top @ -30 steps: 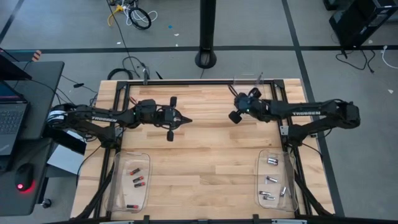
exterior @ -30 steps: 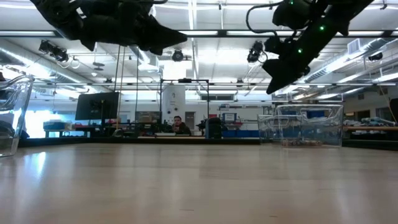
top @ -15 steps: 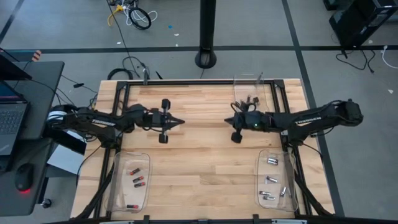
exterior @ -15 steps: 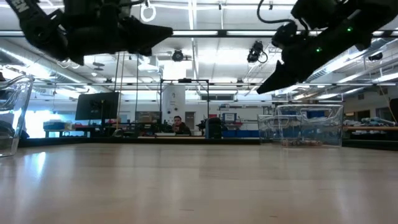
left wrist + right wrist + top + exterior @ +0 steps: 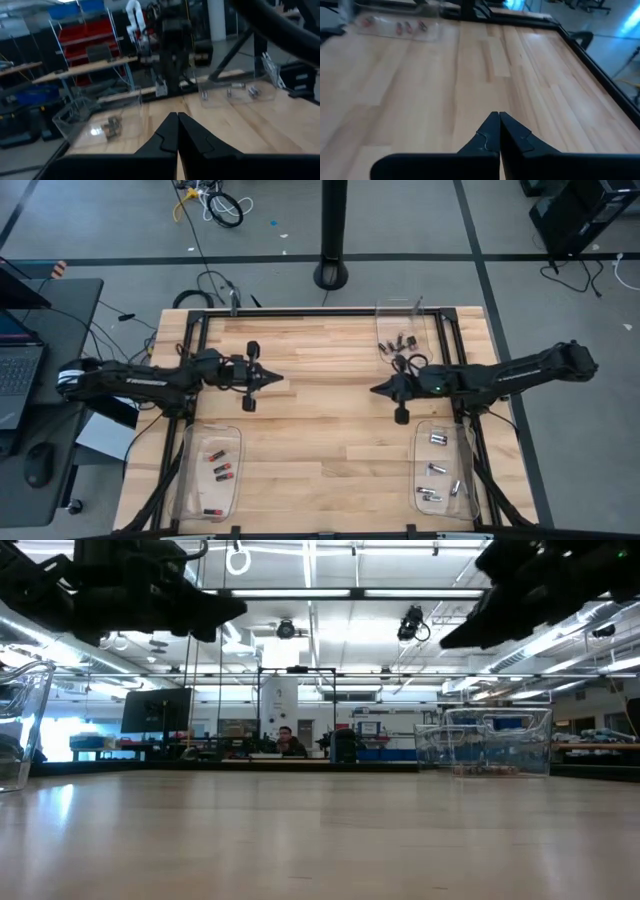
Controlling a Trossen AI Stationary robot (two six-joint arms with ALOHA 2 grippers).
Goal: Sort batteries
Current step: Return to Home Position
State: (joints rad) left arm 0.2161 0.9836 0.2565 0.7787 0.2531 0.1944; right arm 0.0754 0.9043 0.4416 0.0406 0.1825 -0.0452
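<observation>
Left gripper [image 5: 270,379]: held above the worktop [image 5: 320,450], left of its centre and pointed toward the middle.
Left fingers [image 5: 165,137]: pressed together tip to tip, with nothing held between them.
Right gripper [image 5: 374,390]: held above the worktop, right of its centre, pointed toward the left gripper and well apart from it.
Right fingers [image 5: 487,135]: closed against each other, with nothing gripped.
Red-banded batteries [image 5: 222,471]: laid in the clear tray [image 5: 198,492] at the front-left corner, scattered along its length.
Silvery batteries [image 5: 435,469]: laid in the clear tray [image 5: 446,454] at the front-right corner, some near its rear end and some near its front end.
Dark batteries [image 5: 398,340]: gathered in a small cluster in the clear tray [image 5: 421,318] at the rear edge, right of the edge's middle.
Loose batteries: none are seen on the bare boards between the trays.
Height of the arms: both are seen well clear of the boards in the low view.
Room behind: a person [image 5: 287,741] is seen far off, beyond the rear edge.
</observation>
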